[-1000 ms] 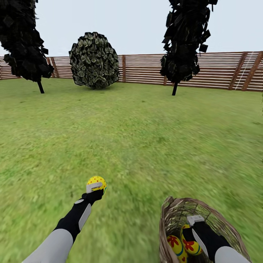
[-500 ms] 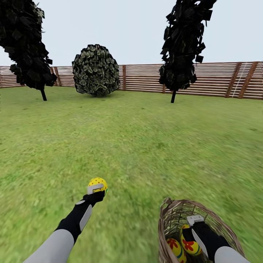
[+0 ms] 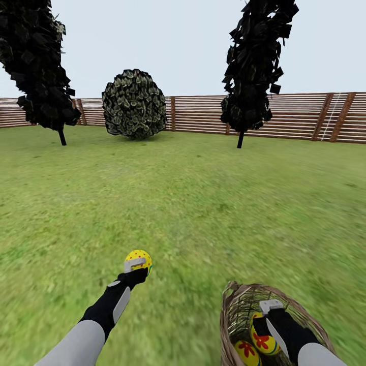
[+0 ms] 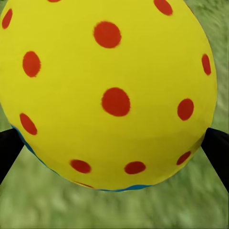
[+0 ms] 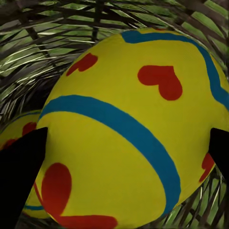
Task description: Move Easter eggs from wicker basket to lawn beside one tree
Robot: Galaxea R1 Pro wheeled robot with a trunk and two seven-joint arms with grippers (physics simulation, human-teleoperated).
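My left gripper (image 3: 138, 260) is shut on a yellow Easter egg (image 3: 137, 255) with red dots, held above the lawn (image 3: 203, 203) at the lower left. The left wrist view has that egg (image 4: 109, 86) between the black fingers (image 4: 7, 150). At the lower right stands the wicker basket (image 3: 230, 305). My right gripper (image 3: 267, 319) reaches down inside it and is shut on a yellow egg (image 3: 264, 343) with a blue band and red hearts (image 5: 129, 109). Another egg (image 3: 246, 352) lies beside it on the basket's floor (image 5: 19, 129). The woven wall (image 5: 71, 28) surrounds them.
Two black-leaved trees (image 3: 40, 66) (image 3: 254, 61) and a round bush (image 3: 134, 104) stand far ahead in front of a brown slat fence (image 3: 305, 117). Open grass stretches between me and them.
The camera has tilted up, so fence, trees, arms and basket sit lower in the picture. Both grippers keep the same hold on their eggs.
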